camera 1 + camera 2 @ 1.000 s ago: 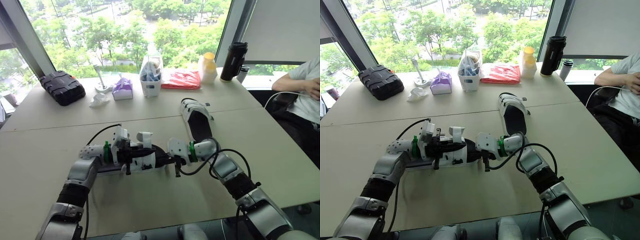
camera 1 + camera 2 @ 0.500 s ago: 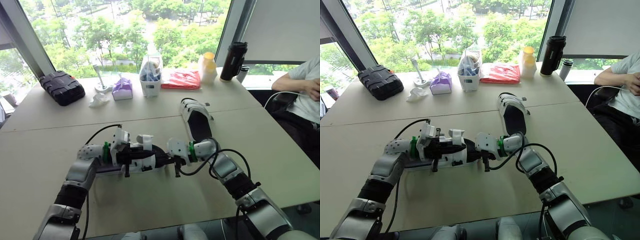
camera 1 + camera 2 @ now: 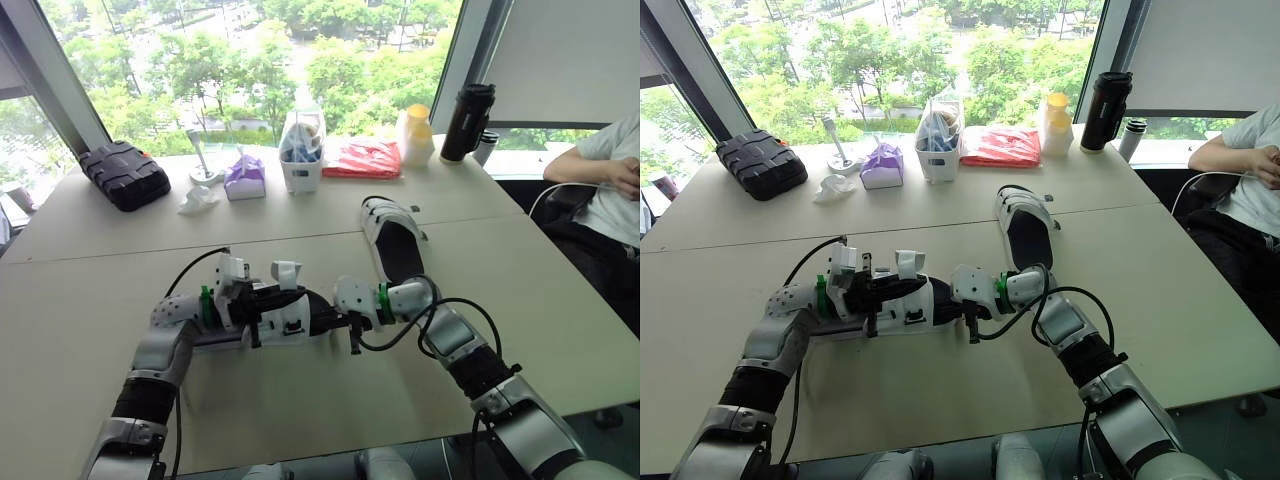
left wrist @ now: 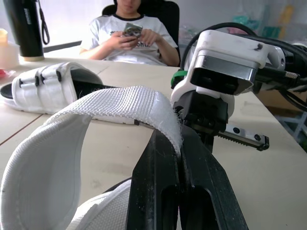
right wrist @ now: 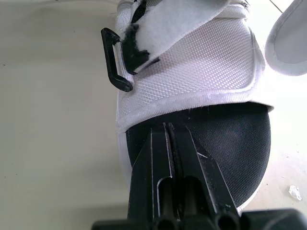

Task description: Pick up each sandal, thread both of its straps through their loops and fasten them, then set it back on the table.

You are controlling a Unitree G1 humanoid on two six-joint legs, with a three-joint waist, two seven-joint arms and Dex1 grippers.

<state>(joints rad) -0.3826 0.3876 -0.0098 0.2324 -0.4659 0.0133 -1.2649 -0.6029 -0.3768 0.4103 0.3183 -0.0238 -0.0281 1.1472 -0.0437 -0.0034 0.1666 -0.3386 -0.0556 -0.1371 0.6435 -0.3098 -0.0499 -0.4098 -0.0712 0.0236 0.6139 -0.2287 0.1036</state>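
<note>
From the left eye view, both my forearms lie low over the pale wooden bench and meet in the lower centre of the frame. The left comes in from the lower left. The right comes from the lower right, elbow bent and wrist turned toward the other arm. Between them lies the white mesh sandal with a black footbed. My left tool is at one end of it and my right tool at the other. The second white sandal rests on the bench right of centre, just beyond my right wrist.

In the left wrist view, my left tool is clamped on the end of a white woven strap, which arches up from the sandal. A seated person in a white shirt is at the top of the frame.

In the right wrist view, my right tool has its fingers pressed together, tips at the hem of the mesh band above the footbed. I cannot tell if they pinch anything. A black plastic loop sticks out at the upper left.
</note>
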